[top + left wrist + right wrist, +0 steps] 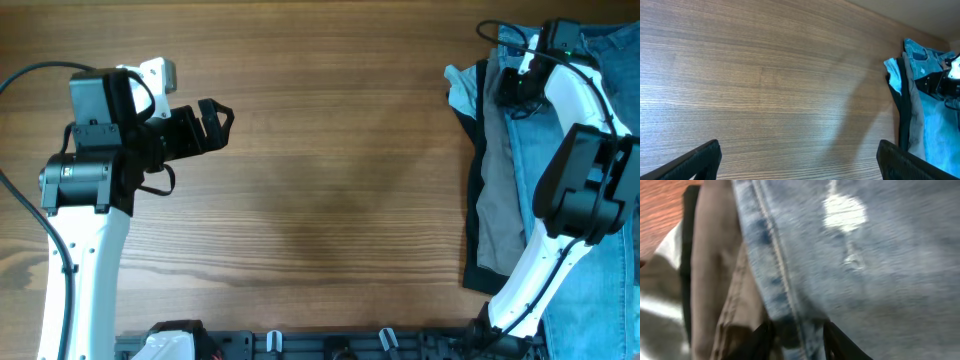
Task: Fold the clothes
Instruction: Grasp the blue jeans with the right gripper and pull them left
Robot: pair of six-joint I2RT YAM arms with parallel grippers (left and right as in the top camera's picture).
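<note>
Denim fills the right wrist view: the right gripper (795, 337) is closing its fingers on the jeans' (590, 60) seamed edge, at the pile's far end on the table's (340, 200) right side. Grey shorts (497, 215) lie just left. The left gripper (212, 120) hangs spread, well apart.

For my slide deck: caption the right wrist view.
Right gripper closing on the seamed edge of light-blue jeans atop grey shorts.

Light-blue jeans (590, 120), grey shorts (497, 205)
</note>
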